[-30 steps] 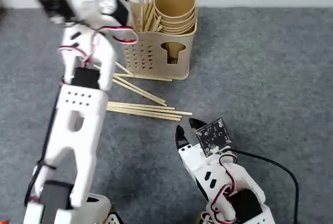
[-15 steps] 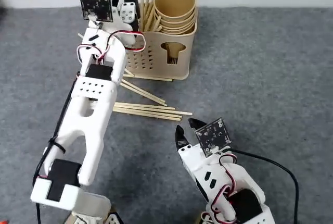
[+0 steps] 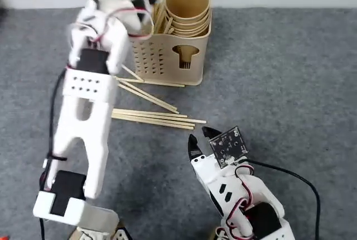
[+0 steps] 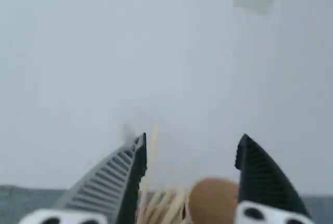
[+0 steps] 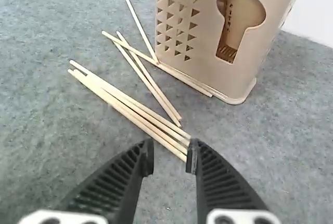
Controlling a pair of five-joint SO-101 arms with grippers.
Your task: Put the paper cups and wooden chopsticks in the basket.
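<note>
Wooden chopsticks [image 3: 153,118] are the step in hand: the left gripper [image 4: 192,146] hangs over the basket [image 3: 167,56], jaws wide and empty, with the stacked cups [image 3: 187,5] and some chopsticks already standing inside. The loose chopsticks lie on the carpet [image 3: 290,95] before the basket, their ends just ahead of the right gripper [image 5: 170,153], whose jaws stand narrowly apart, holding nothing. Next, I judge, a gripper must drop low, straddle one and close.
</note>
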